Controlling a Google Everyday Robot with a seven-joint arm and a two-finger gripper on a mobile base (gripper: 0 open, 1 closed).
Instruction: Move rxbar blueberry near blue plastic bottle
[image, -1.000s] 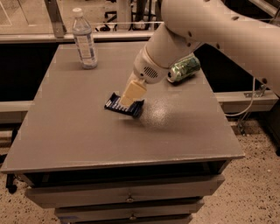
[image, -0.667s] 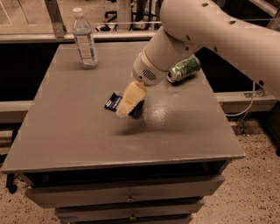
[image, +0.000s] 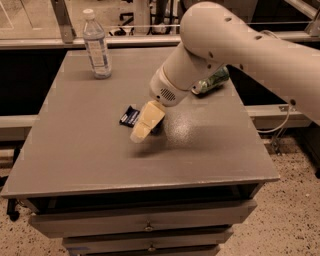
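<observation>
The pincer is seen at the centre of the frame, lowered close to the grey surface and angled down to the left from the bulky white arm. Whether it is open or closed cannot be told from this view, but it is not yet gripping anything.

The rxbar blueberry is found just to the left of the pincer. Its dark navy wrapper is partly covered by the pincer's pale body, and only its left end and a bit of its right end are shown. Whether the bar lies flat or is slightly raised cannot be judged. The blue plastic bottle is stood upright in the upper left of the frame, near the far left corner of the surface and well apart from the bar. A green can is lying on its side at the upper right, partly hidden behind the arm.

The step in hand is judged to be the grasp of the bar, so the carry is not yet done. For the next move, a firm hold on the thin wrapper is called for. The bar must then be lifted and taken up and to the left. It must be set down beside the bottle without the bottle being knocked over.
</observation>
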